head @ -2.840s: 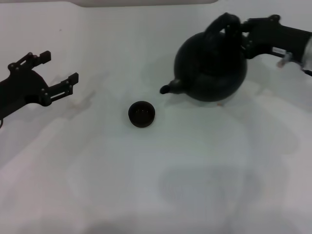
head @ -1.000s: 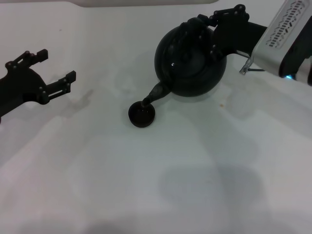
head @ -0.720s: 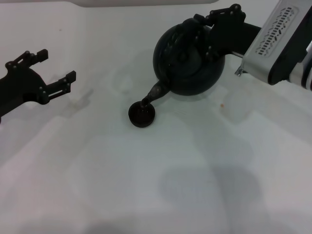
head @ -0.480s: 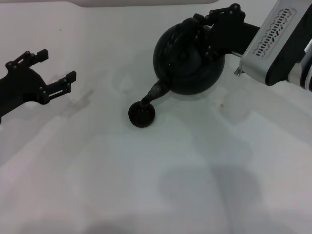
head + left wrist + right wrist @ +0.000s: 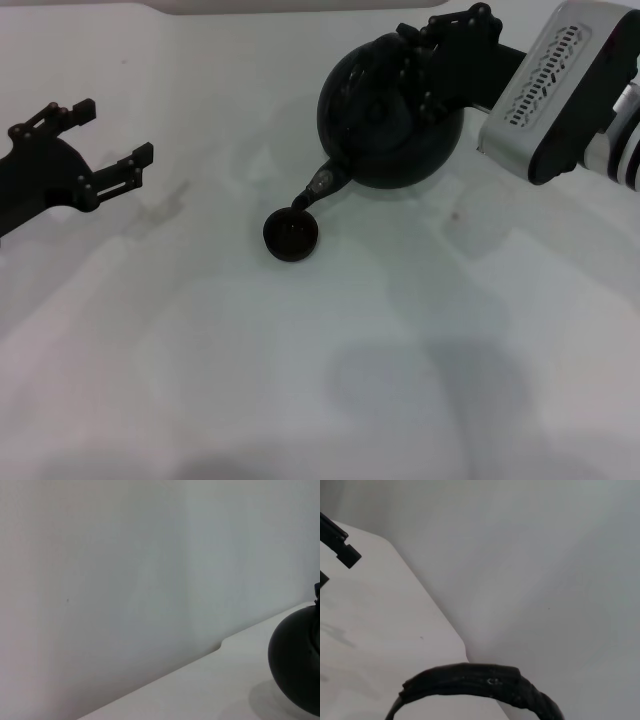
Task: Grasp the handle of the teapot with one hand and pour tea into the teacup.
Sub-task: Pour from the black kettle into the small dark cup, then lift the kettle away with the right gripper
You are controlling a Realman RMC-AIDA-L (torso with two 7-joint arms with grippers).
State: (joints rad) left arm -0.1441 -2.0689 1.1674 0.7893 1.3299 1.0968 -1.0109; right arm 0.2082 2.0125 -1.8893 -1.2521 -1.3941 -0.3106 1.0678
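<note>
The black round teapot hangs tilted above the white table, its short spout pointing down over the small black teacup. My right gripper is shut on the teapot's handle, which arches across the right wrist view. Part of the teapot's body also shows in the left wrist view. My left gripper is open and empty at the far left of the table, well away from the cup.
The white table spreads under everything. Its back edge meets a pale wall. My right arm's white and grey wrist housing reaches in from the right, above the table.
The right gripper has lifted the teapot off the table, swung it left and tipped it, so the spout now points down over the teacup. In the last second it barely moved. The left arm stayed still.
</note>
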